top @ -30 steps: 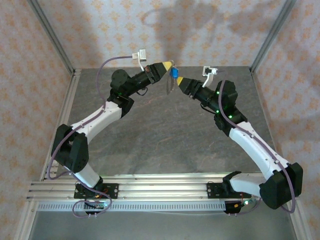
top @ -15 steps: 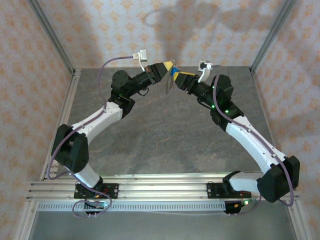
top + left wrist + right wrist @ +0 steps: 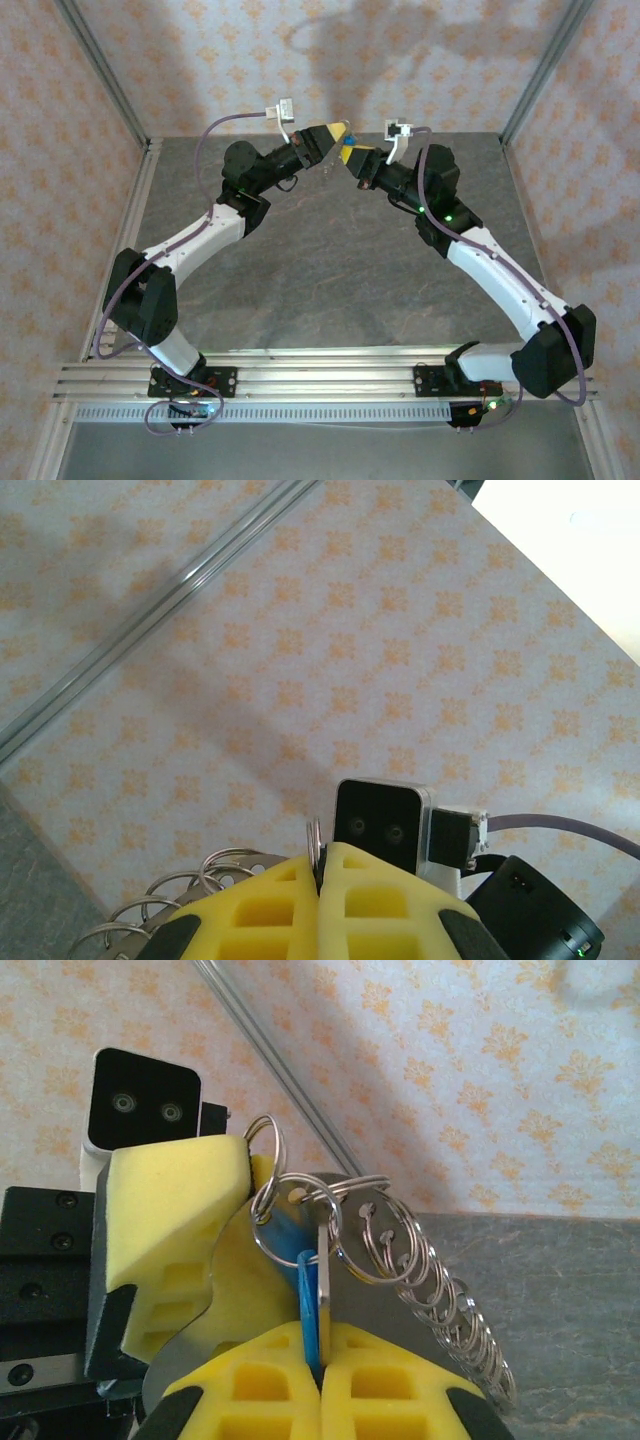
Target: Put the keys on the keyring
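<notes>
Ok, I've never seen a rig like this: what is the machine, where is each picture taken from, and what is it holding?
Two robot arms are bolted at the near edge of a grey table. The wide view looks down from above and behind them; the other two come from a camera on each wrist, with that arm's yellow fingers at the bottom. The arms reach up and meet tip to tip over the table's far side. The left gripper is shut on the keyring, a chain of metal rings. The right gripper is shut on the blue-headed key.
</notes>
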Motion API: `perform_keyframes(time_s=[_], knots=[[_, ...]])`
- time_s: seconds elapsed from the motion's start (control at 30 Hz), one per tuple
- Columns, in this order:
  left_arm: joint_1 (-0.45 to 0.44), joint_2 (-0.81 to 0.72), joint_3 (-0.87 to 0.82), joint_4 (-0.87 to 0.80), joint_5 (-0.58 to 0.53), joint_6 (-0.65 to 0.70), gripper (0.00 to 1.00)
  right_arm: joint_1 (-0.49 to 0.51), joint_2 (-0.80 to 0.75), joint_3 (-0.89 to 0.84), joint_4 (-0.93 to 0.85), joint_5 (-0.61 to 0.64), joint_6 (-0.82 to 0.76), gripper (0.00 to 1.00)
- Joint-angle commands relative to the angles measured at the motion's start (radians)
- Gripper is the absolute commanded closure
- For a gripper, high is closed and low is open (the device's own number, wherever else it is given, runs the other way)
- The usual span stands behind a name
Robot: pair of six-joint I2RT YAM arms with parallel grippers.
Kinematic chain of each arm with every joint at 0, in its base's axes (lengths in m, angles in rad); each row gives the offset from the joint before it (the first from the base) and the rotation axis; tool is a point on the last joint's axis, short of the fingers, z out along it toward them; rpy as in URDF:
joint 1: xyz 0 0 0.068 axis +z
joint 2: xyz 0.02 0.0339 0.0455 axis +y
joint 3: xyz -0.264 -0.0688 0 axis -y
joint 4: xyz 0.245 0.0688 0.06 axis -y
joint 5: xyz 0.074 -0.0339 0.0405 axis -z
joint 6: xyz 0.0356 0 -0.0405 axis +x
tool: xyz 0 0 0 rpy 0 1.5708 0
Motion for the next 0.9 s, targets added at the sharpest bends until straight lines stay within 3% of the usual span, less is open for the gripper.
perform_keyframes(time_s=[0.0,0.2,0.5,0.87], knots=[[-0.011,-0.006,0.001,0.068,-0.002,-0.003,1.00,0.006,-0.034,-0.006,-0.008,-0.020,-0.019,1.00],[-0.012,-0.004,0.001,0.074,-0.002,-0.005,1.00,0.013,-0.030,-0.022,0.020,-0.052,0.021,1.00],[-0.011,-0.005,-0.005,0.080,-0.007,-0.007,1.00,0.113,0.021,0.024,-0.058,-0.108,-0.033,1.00],[-0.013,-0.011,-0.013,0.084,-0.013,-0.010,1.00,0.098,0.022,0.006,-0.052,-0.014,-0.007,1.00]])
